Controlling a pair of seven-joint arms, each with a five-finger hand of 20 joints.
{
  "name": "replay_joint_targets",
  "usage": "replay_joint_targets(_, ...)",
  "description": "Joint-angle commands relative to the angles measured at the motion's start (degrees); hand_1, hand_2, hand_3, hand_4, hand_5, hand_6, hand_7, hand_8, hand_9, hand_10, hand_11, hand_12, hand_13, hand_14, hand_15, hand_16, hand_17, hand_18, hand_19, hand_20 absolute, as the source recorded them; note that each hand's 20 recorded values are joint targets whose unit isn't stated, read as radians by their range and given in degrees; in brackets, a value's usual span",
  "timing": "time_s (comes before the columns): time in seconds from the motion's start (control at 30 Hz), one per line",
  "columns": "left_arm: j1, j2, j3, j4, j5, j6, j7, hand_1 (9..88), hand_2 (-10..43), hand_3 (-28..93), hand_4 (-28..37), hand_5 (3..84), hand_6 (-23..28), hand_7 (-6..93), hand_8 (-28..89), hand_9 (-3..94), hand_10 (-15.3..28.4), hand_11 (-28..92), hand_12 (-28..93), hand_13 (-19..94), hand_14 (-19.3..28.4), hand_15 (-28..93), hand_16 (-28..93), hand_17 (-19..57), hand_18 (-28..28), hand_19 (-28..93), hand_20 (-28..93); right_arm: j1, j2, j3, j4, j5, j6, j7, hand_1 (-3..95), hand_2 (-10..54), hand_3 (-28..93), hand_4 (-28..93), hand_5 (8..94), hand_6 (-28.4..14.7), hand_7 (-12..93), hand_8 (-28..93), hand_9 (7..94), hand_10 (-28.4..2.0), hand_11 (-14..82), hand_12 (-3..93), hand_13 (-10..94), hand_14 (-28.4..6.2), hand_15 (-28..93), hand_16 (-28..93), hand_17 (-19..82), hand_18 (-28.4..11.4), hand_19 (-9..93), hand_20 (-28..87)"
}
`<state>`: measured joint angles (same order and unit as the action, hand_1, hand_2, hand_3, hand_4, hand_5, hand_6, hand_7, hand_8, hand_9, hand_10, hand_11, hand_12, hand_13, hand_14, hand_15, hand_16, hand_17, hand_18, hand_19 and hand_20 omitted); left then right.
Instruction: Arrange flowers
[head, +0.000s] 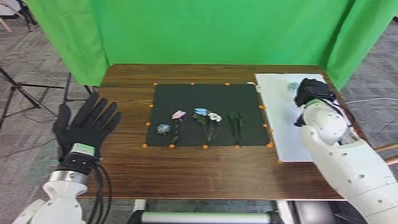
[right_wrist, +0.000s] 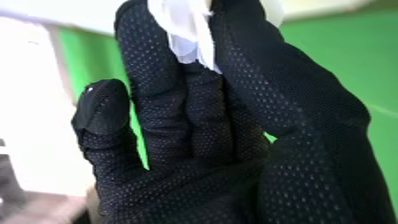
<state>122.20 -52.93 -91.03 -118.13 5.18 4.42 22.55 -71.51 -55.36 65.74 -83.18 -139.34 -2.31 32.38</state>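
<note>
Near the far right corner of the brown wooden table (head: 213, 180), the black-gloved right hand (head: 314, 91) is pinching a thin white petal-like piece (right_wrist: 187, 40), thumb nearly meeting finger; the black-gloved left hand (head: 82, 127) is hanging open by the left edge. Light, steady pressure should be sparing the petal.

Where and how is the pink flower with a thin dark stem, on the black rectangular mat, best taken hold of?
Probably mid-stem, pinched from above, thumb and fingers on either side: the pink flower lies flat on the black mat, its narrow stem running toward the robot, away from the wider head.
</note>
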Motion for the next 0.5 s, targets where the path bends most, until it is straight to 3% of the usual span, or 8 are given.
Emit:
replay_joint_targets(0.03, 1.3, -0.65, -0.83, -0.52, 0.05, 0.16, -0.12, 25.5, 13.6, 71, -28.3, 34.7, 5.5, 14.1, -10, 32.6, 13.2, 20, 11, 26, 15.0, 38, -7, -5.4, 14.2, 34, 9, 1.78, 1.25, -2.93, -10.61, -1.23, -0.2, -8.28, 63.5, -9.5, 71, -28, 79.2, 2.7, 28, 1, 89.7, -6.9, 7.5, 38.8, 72, -3.6, 39, 44, 36, -19.4, 85, 40)
replay_joint_targets(0.17, 1.32, -0.72, -0.09, -0.75, -2.43, 0.6, -0.02, 25.5, 13.6, 71, -28.3, 34.9, 5.6, 14.2, -10, 32.8, 13.3, 20, 11, 26, 15.1, 38, -7, -5.4, 14.2, 34, 9, 3.8, -0.57, -6.75, -12.43, 2.51, -3.05, -11.39, 63.3, -9.5, 71, -28, 79.1, 2.9, 28, 1, 89.5, -6.8, 7.3, 39.1, 71, -3.9, 38, 44, 35, -18.9, 82, 39)
replay_joint_targets(0.33, 0.8, -0.35, 0.65, -0.66, -2.23, 0.86, 0.53, 25.5, 13.6, 71, -28.3, 35.1, 5.7, 14.3, -10, 33.1, 13.5, 21, 11, 26, 15.1, 38, -7, -5.4, 14.2, 34, 9, 4.72, -3.09, -11.25, -10.6, -3.3, -4.33, -16.93, 63.1, -9.5, 71, -28, 78.8, 3.0, 28, 1, 89.3, -6.7, 7.1, 39.1, 70, -4.0, 38, 44, 34, -18.8, 81, 39)
replay_joint_targets(0.5, -0.16, -0.72, 1.29, -0.4, -2.18, 1.24, -0.23, 25.5, 13.6, 71, -28.3, 35.9, 5.6, 14.8, -10, 33.8, 13.4, 21, 11, 26, 15.1, 39, -7, -5.4, 14.2, 34, 9, 4.97, -3.81, -13.85, -10.46, -6.65, -4.41, -18.89, 63.0, -9.5, 71, -28, 78.4, 3.2, 28, 1, 89.3, -6.6, 7.0, 39.0, 70, -3.9, 38, 44, 34, -19.0, 81, 39)
